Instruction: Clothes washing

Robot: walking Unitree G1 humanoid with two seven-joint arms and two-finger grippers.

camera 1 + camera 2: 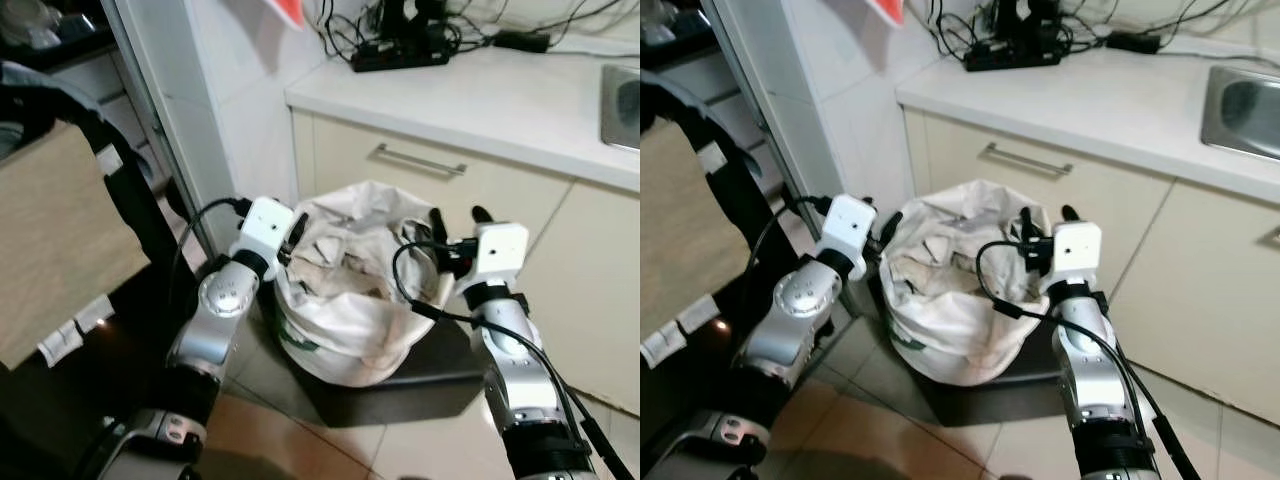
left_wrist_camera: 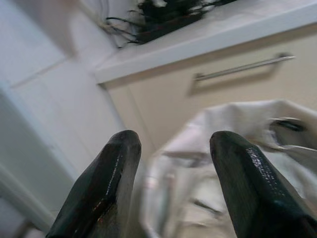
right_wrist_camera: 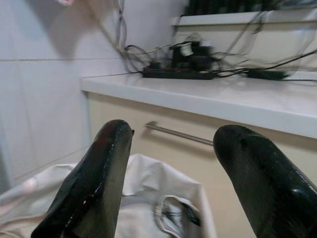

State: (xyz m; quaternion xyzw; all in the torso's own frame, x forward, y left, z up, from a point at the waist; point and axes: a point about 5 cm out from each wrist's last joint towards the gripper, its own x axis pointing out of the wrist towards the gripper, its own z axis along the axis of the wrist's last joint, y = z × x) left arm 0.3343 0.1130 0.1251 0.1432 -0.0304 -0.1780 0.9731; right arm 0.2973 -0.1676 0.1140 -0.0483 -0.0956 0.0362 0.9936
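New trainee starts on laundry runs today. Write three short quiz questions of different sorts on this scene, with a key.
1. True or false: the white laundry bag sits between the left claw and the right claw.
2. Multiple choice: what hangs on the cabinet front behind the bag? A) a metal handle B) a towel C) a hook
3. Fill in: the power strip and its cables lie on the white ____.

Key
1. True; one claw stands at each side of the bag, both open.
2. A, the metal handle.
3. countertop.
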